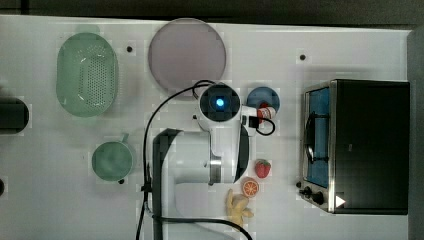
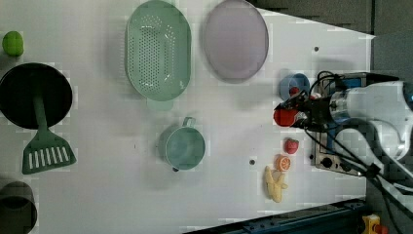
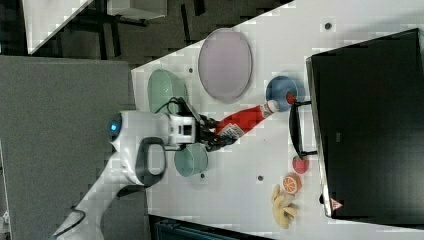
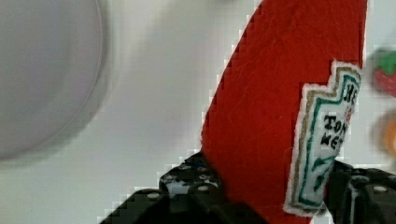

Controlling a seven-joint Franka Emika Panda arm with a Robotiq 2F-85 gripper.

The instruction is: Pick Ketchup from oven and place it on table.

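Observation:
The Ketchup (image 3: pixel 242 120) is a red bottle with a white label and white cap. It hangs tilted above the white table (image 1: pixel 60 200), with its cap toward the oven (image 3: pixel 370 130). My gripper (image 3: pixel 217 134) is shut on the bottle's lower end. In the wrist view the red body (image 4: pixel 280 93) rises from between the two black fingers (image 4: pixel 187 186). From the top view, the bottle (image 1: pixel 265 112) shows just past my wrist, left of the black oven (image 1: pixel 370 145) and apart from it. In the left view the bottle (image 2: pixel 284 117) sits at my gripper (image 2: pixel 297 109).
A blue bowl (image 1: pixel 263 97) lies right under the bottle's cap end. A strawberry (image 1: pixel 263 168), an orange half (image 1: pixel 250 187) and a banana (image 1: pixel 237 206) lie near the oven's front. A pink plate (image 1: pixel 187 54), a green colander (image 1: pixel 86 74) and a green cup (image 1: pixel 113 160) stand farther off.

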